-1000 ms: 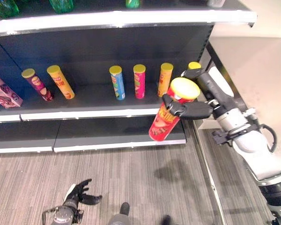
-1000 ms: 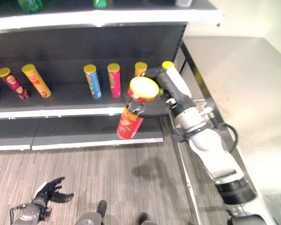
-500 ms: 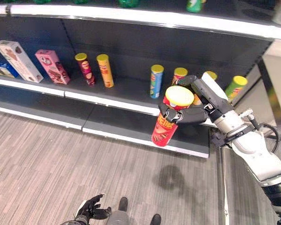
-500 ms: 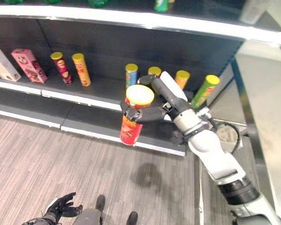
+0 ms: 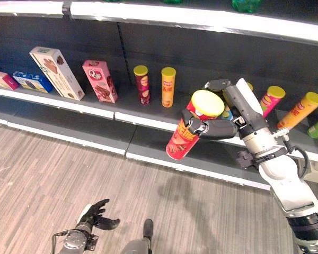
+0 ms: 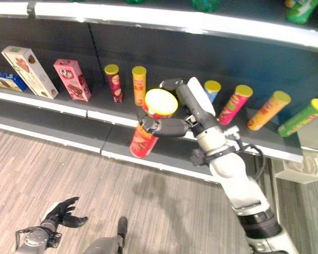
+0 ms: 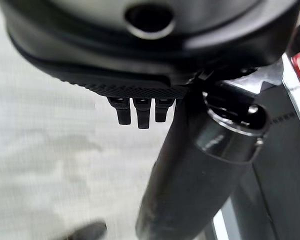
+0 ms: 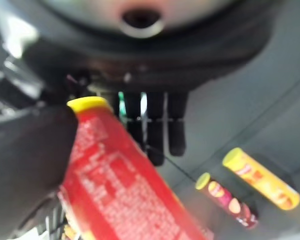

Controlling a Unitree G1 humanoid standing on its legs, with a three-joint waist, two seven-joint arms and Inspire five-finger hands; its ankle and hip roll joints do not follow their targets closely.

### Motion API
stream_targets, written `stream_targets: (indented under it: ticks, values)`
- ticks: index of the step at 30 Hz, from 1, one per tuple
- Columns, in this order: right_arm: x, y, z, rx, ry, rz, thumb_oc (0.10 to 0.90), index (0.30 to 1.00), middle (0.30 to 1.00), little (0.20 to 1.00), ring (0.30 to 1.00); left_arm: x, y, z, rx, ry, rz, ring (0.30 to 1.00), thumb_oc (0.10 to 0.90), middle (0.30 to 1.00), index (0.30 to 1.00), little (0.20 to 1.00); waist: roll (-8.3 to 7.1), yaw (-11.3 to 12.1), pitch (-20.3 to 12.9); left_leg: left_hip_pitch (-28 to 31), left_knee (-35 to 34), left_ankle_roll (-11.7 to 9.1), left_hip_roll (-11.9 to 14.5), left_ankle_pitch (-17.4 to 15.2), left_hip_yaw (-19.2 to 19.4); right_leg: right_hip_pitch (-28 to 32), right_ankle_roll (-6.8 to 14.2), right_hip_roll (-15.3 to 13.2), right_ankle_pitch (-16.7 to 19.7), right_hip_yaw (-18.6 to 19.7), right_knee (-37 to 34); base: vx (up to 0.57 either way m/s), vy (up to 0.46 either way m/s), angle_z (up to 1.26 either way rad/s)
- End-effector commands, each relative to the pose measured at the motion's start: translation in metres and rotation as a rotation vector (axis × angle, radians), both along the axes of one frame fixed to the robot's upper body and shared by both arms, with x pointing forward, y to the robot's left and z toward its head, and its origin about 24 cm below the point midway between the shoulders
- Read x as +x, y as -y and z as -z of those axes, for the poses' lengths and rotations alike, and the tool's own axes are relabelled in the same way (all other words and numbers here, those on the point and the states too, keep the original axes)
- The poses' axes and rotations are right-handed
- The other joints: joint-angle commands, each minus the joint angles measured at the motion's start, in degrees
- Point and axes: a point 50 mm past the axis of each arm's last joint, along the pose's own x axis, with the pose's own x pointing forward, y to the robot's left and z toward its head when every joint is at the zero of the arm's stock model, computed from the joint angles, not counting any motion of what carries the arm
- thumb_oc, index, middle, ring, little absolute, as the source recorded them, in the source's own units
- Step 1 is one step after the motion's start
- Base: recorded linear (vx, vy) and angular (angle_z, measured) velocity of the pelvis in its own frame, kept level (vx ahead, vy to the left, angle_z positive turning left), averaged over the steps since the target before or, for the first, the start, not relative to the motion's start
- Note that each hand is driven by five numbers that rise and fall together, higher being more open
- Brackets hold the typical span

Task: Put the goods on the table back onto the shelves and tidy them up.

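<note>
One red can (image 5: 188, 132) sits clamped in my right hand (image 5: 214, 127), fingers and thumb curled round its upper body just under the yellow lid, so it hangs tilted in mid-frame in front of the shelf (image 5: 148, 119), not yet set down. My right arm reaches in from the lower right, forearm angled up toward the shelf. Other cans already stand there: a maroon can (image 5: 141, 84) and an orange can (image 5: 168, 86) left of centre, boxes like the pink box (image 5: 99, 80) further left. I judge the placing remains. My left hand (image 5: 95, 216) hangs low at bottom left, fingers loosely spread, empty.
</note>
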Motion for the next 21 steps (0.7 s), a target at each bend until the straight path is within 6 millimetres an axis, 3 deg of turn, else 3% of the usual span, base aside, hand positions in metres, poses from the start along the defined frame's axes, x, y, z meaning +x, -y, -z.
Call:
stream_targets:
  ticks: [1,4,5,9,17,21]
  values:
    - [-0.005,0.005,-0.054,-0.035,0.26,0.017,0.4,0.3,0.3,0.3,0.3,-0.009,0.006,0.004,0.009,0.006,0.016,0.9,0.8,0.9,0.9,0.9,1.68,-1.7,-3.6,1.7,1.0,-5.9,5.9,-6.5,-2.2,-3.5,-0.4,7.6,-3.3,3.4,-2.3,0.08,0.039,-0.04]
    - [-0.001,0.007,-0.056,-0.03,0.278,0.039,0.4,0.3,0.3,0.3,0.3,-0.008,0.005,0.005,0.032,-0.012,0.015,0.9,0.8,0.9,0.9,0.9,0.99,-2.9,-2.4,1.7,0.8,-6.4,5.9,-6.8,-2.5,-5.2,0.3,9.9,-1.9,4.8,-10.5,0.06,-0.086,0.02]
    - [-0.002,0.007,-0.052,-0.03,0.252,0.023,0.4,0.3,0.3,0.3,0.3,-0.006,0.006,0.003,0.034,0.005,0.037,0.9,0.8,0.9,0.9,0.9,0.06,-2.9,-2.6,0.8,2.0,-6.7,5.9,-7.1,-3.6,-3.9,1.3,10.5,-1.8,6.4,-14.4,0.08,-0.12,0.11]
    - [-0.001,0.008,-0.043,-0.025,0.215,0.025,0.4,0.3,0.3,0.3,0.3,-0.009,0.018,0.009,-0.027,0.007,0.018,0.9,0.8,0.9,0.9,0.9,-0.87,-2.9,-4.0,1.5,1.4,-7.3,6.8,-6.7,-4.8,-1.2,0.7,11.8,-0.6,6.5,-16.7,0.16,-0.154,0.48]
    - [0.007,0.017,-0.02,0.007,0.15,0.129,0.4,0.3,0.3,0.3,0.3,-0.023,0.033,0.02,-0.072,-0.034,0.004,0.9,0.8,0.9,0.9,0.9,-0.23,-2.5,-5.1,3.1,0.3,-8.2,8.7,-6.7,-7.3,2.9,0.1,12.7,-2.5,3.5,-17.6,0.11,-0.084,0.15]
    - [0.012,0.016,-0.02,0.023,0.167,0.162,0.4,0.3,0.3,0.3,0.3,-0.025,0.034,0.019,-0.077,-0.029,0.0,0.9,0.8,0.9,0.9,0.9,0.06,-1.7,-5.2,3.0,0.1,-8.3,8.7,-6.7,-7.7,3.2,0.1,12.5,-2.7,2.8,-17.8,0.05,-0.039,0.17]
